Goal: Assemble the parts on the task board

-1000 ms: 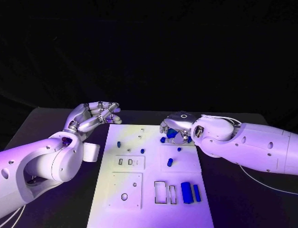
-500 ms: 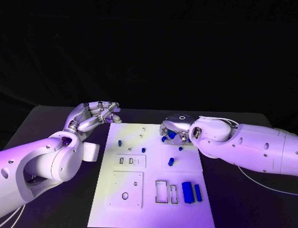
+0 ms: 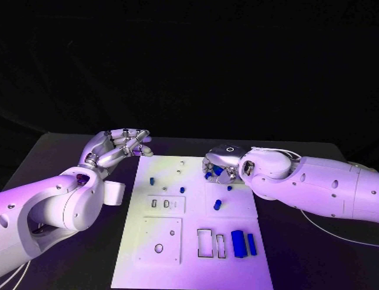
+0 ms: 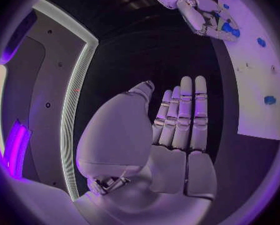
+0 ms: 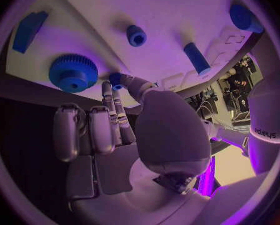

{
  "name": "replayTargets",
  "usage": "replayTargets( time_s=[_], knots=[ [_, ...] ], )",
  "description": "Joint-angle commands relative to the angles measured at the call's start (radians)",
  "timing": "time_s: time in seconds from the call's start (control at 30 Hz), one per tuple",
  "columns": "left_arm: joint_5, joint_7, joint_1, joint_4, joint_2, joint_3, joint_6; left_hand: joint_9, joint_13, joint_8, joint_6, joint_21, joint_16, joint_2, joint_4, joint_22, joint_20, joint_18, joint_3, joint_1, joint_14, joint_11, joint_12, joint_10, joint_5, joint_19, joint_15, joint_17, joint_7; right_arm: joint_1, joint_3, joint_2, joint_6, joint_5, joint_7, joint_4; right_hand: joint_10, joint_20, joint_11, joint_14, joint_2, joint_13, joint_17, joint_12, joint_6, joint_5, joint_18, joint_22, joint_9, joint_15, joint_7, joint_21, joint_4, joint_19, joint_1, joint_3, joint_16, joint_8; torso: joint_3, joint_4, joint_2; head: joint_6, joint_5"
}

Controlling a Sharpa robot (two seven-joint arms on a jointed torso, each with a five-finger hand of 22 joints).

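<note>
A: Where does your right hand (image 3: 222, 164) sit?

B: Over the far right part of the task board (image 3: 192, 241). From its wrist you see a small blue part (image 5: 115, 78) pinched between thumb and fingertips (image 5: 107, 87), held just above the white surface. The other fingers are curled in beside it.

A: What lies near those fingers?

B: A blue gear (image 5: 72, 73) sits just beside the fingertips, on the side away from the thumb. Beyond the tips stands a small blue round peg (image 5: 136, 35), and past the thumb a blue cylinder (image 5: 196, 57) stands on the board. A blue wedge-shaped part (image 5: 27, 30) lies further off past the gear, and another round blue part (image 5: 244, 18) is well off on the thumb's side.

A: And your left hand (image 3: 119, 148)?

B: It hovers off the board's far left corner, holding nothing. Its wrist view shows the fingers (image 4: 184, 115) straight and close together, thumb beside them. The board's edge is off to one side and well below them; they don't touch it.

A: Anything on the near end of the board?

B: Two long blue blocks (image 3: 242, 244) lie side by side, well apart from both hands.
</note>
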Motion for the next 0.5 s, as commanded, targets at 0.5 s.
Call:
replayTargets(
  time_s=[0.5],
  knots=[
    [-0.005,0.0,0.002,-0.002,0.001,0.001,0.017,-0.002,-0.002,-0.005,0.001,0.006,0.008,-0.008,-0.001,0.002,-0.002,0.01,0.01,-0.005,-0.001,0.002,-0.007,0.004,-0.003,0.001,0.003,0.003,0.005,-0.001,0.0,-0.008,-0.125,-0.003,-0.004,0.024,0.067,-0.014,-0.018,0.034,0.044,0.01,0.006,0.008,0.051,-0.057,-0.023,0.044,0.035,-0.021,-0.016,0.025,-0.034,0.022,0.043,0.067,0.016,0.038,-0.0026,0.0046,0.003,0.006,-0.003]
  ],
)
